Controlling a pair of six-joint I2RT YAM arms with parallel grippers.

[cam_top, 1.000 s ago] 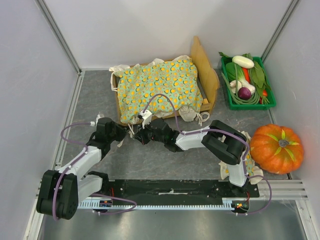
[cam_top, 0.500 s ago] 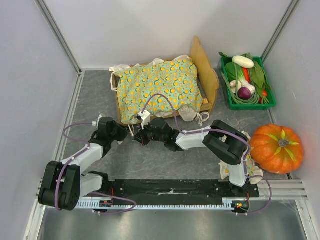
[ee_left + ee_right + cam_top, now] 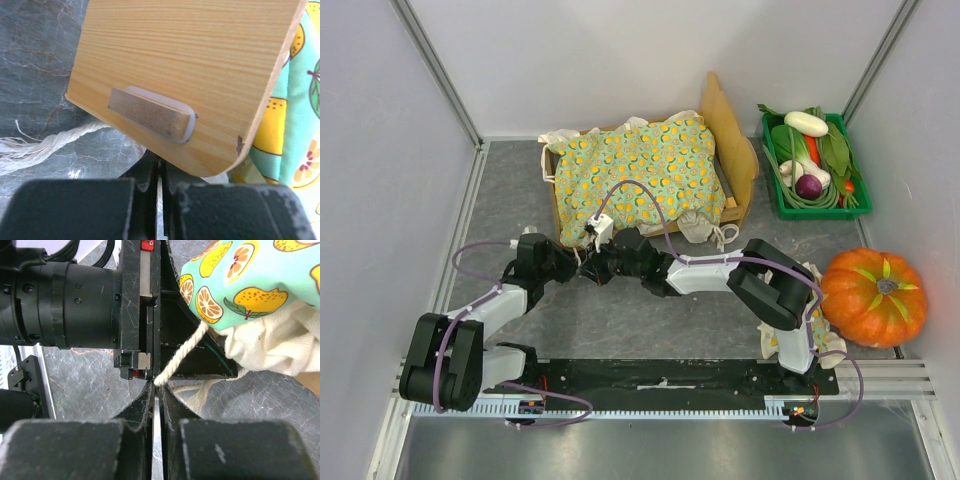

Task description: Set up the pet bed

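Note:
The pet bed point(image 3: 732, 145), light wood with a tall headboard at the right, stands at the back middle. The green orange-dotted blanket point(image 3: 640, 175) covers it. Both grippers meet at its front left corner. My left gripper point(image 3: 570, 268) is shut, its tips point(image 3: 160, 170) under the wooden corner board point(image 3: 190, 60). My right gripper point(image 3: 593, 268) is shut on the end of a white cord point(image 3: 182, 357) that runs from the blanket's edge point(image 3: 240, 285) to its fingertips point(image 3: 159, 389). The left gripper's body point(image 3: 75, 305) fills the right wrist view's upper left.
A green crate point(image 3: 775, 195) of vegetables stands at the back right, and an orange pumpkin point(image 3: 873, 297) at the right. A cream ruffled bundle with cords point(image 3: 702, 226) lies at the bed's front. More frayed cord point(image 3: 45, 147) lies on the grey table.
The left gripper has moved a little to the right, closer to the bed's corner. The right gripper has shifted slightly back and left toward the bed with the cord.

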